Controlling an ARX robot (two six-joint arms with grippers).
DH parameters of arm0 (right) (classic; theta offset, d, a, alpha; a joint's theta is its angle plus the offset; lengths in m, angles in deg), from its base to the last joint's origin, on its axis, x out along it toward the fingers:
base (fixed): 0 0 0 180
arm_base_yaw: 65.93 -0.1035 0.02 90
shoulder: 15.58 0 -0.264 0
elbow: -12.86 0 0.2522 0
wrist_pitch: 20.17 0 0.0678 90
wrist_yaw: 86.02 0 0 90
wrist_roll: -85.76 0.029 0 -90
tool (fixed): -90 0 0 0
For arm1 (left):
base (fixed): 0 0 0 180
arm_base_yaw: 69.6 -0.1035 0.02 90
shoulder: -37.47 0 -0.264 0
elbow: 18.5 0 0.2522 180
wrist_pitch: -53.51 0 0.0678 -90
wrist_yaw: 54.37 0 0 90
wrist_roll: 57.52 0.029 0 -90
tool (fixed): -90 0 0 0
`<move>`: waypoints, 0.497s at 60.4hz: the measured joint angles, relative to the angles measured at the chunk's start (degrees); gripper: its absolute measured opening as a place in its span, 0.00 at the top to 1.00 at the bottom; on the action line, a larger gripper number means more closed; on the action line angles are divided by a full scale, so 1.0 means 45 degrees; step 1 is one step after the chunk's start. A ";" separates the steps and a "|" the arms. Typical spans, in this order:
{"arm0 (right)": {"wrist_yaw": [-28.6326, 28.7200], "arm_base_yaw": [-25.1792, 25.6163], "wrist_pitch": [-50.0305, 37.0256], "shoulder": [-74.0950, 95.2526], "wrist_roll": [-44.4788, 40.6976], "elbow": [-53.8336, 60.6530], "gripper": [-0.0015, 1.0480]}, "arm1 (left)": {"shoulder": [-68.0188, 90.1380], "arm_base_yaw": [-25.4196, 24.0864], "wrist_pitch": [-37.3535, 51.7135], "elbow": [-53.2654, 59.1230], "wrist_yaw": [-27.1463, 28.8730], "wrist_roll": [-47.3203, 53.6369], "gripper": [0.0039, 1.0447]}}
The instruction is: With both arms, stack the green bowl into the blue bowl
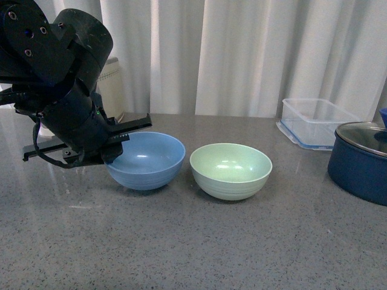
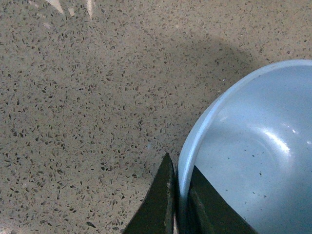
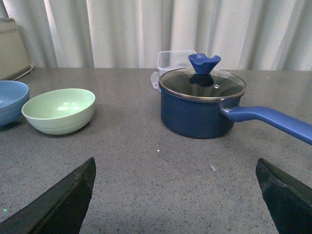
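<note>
The jaws of my left gripper point(image 2: 181, 165) are closed narrow on the rim of the blue bowl point(image 1: 148, 160), one finger inside the wall and one outside, as the left wrist view shows close up. I judge this pinch is there to steady the bowl so it cannot slide when something is set into it. In the front view the bulky black left arm point(image 1: 57, 72) comes down from the upper left and hides the bowl's left edge. The bowl sits on the grey speckled table point(image 1: 181, 248); I cannot tell whether it is tipped slightly.

Just to its right stands the green bowl point(image 1: 231, 171), upright, empty and open side up. The two are close side by side with a thin gap between them, so the move across looks short. Nothing touches the green bowl.

Further right, near the curtain, is a clear plastic box point(image 1: 314, 121), and in front of that a dark blue pot point(image 1: 361, 160) with a glass lid, both well apart from the bowls.

My right gripper point(image 3: 174, 165) does not appear in the front view. Its own camera shows the jaws spread wide and empty, low over the table. From there the green bowl lies off to one side and the pot sits ahead. I take the wide opening as readiness to grasp the green bowl's rim.
</note>
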 joint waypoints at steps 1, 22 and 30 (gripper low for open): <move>0.0000 0.0000 0.0000 0.0000 0.0000 0.0000 0.10 | 0.0044 0.0000 0.0000 -0.0010 0.0000 0.0000 0.97; 0.0000 0.0000 0.0000 0.0000 0.0000 0.0000 0.10 | 0.0301 0.0058 0.0015 -0.0151 -0.0369 -0.0146 0.95; 0.0000 0.0000 0.0000 0.0000 0.0000 0.0000 0.10 | 0.0277 0.0058 0.0189 -0.0121 -0.0782 -0.0238 0.70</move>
